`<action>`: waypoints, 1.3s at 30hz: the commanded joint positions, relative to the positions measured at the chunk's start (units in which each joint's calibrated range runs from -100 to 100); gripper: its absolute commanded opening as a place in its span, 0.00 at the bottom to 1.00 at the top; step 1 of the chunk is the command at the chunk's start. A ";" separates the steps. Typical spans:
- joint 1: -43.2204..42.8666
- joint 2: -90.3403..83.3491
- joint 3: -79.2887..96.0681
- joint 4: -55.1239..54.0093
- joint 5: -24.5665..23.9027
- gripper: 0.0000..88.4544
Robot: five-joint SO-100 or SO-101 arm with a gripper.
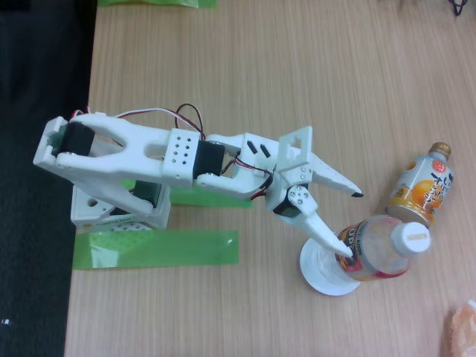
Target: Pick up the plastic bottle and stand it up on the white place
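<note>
The clear plastic bottle [379, 256], with its white cap [411, 238] and red and yellow label, has its base on the round white plate [318, 269] at the lower right of the fixed view. It looks upright, its top spread toward the right by the camera angle. My gripper [352, 223] is open just left of the bottle. The lower finger [327, 234] has its tip against the bottle's label. The upper finger [338, 181] points freely to the right, well apart from the bottle.
An orange drink can-bottle [422, 186] with a gold cap lies just up and right of the plastic bottle. Green tape strips [156, 249] lie beside the arm's base [111, 212]. The table's left edge borders a dark floor. A pinkish object [465, 327] sits at the bottom right corner.
</note>
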 commanded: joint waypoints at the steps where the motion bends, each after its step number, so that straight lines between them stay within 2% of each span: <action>1: 0.58 -0.97 -0.45 -0.45 0.23 0.42; 7: 0.81 -1.05 -0.72 -0.45 0.28 0.42; 11: 1.62 -2.23 -0.91 -0.45 0.28 0.47; 14: 2.21 -5.09 0.00 -0.45 0.28 0.50; 27: 1.77 -23.73 9.51 -0.36 2.33 0.49; 33: 2.06 -37.34 14.49 -0.36 9.68 0.49; 39: 2.14 -49.52 22.63 -0.36 22.90 0.49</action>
